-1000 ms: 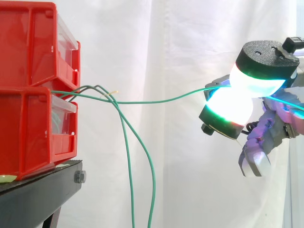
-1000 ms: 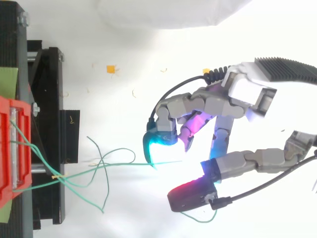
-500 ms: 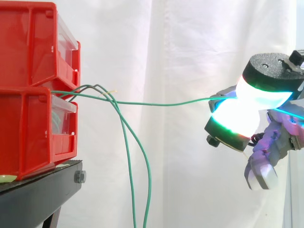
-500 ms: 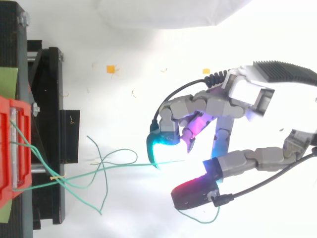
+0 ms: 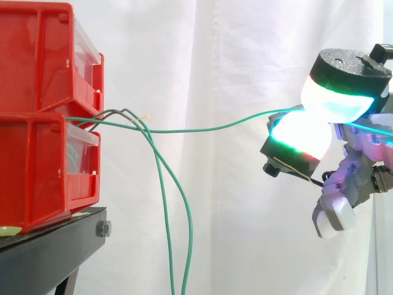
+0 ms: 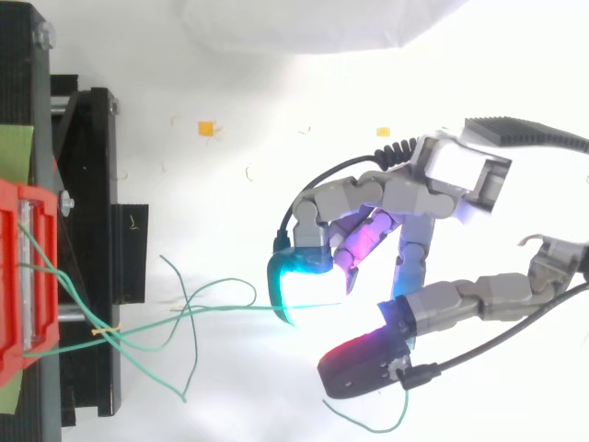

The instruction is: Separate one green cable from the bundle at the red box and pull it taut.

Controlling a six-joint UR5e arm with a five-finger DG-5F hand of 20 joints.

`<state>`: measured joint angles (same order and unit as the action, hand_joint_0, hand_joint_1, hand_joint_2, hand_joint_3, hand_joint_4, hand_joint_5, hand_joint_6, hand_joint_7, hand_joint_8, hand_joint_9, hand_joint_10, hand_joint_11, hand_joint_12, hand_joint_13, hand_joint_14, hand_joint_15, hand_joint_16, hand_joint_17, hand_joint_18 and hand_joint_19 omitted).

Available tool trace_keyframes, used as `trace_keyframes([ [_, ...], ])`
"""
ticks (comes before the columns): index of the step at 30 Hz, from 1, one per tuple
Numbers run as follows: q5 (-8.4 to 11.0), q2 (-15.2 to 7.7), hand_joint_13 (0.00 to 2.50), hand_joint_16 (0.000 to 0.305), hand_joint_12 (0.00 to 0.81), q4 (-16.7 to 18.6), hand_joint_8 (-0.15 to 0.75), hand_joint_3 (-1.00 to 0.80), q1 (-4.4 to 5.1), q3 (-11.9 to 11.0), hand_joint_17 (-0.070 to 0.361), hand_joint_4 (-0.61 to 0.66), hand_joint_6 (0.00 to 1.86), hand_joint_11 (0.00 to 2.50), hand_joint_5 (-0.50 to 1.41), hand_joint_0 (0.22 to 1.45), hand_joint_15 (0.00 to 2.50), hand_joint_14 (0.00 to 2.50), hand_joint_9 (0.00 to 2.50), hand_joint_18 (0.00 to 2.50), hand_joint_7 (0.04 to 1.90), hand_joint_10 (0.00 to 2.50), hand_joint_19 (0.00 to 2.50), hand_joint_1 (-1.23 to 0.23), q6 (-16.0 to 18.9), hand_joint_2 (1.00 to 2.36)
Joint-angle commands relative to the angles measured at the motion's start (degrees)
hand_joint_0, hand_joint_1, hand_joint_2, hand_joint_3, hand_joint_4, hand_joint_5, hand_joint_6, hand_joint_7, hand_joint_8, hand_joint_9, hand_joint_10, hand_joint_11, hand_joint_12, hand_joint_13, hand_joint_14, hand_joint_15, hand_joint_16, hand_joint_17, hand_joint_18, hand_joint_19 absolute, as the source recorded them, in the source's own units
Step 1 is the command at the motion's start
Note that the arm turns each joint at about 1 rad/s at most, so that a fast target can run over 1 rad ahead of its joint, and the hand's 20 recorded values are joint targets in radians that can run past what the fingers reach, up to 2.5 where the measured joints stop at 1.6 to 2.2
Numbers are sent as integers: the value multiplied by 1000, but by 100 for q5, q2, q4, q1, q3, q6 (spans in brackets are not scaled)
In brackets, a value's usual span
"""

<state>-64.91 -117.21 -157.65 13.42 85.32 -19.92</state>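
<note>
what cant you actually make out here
- Side view: the hanging green cables run off the bottom edge, so their ends are unseen.
- Side view: the cables' roots are hidden inside the red box.
- Both views: the spot where the hand pinches the held green cable is lost in pad glow.

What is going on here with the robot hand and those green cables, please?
The robot hand is pinching one green cable between its glowing pads, out to the right of the stacked red bins on the black stand. That cable runs from the bins across to the hand with a slight sag, so it is not quite taut. The other green cables of the bundle hang down loose.
</note>
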Motion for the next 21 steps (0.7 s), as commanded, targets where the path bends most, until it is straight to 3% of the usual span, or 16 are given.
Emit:
trace_keyframes([
  [1,4,-3,1115,47,408,7,215,-264,21,2,105,33,505,136,128,721,499,14,1715,738,1284,5,594,-752,-3,1015],
  [5,13,6,1146,47,413,7,211,-365,47,2,105,65,504,141,130,661,506,14,1730,773,1297,5,600,-744,-3,1011],
  [7,13,6,1189,52,434,7,222,-500,56,-7,118,96,504,127,133,520,502,13,1753,825,1301,4,586,-695,-3,1000],
  [12,22,6,1245,65,480,7,262,-500,56,-7,147,139,504,75,134,408,468,11,1791,935,1291,0,532,-583,-12,1000],
  [18,22,6,1272,71,495,-11,275,-500,56,-7,159,128,504,27,138,371,452,12,1802,976,1266,2,505,-472,-12,1000],
  [21,22,-3,1258,67,486,-11,256,-500,56,-7,150,103,504,42,141,402,455,11,1810,942,1264,0,526,-501,-12,1000],
])
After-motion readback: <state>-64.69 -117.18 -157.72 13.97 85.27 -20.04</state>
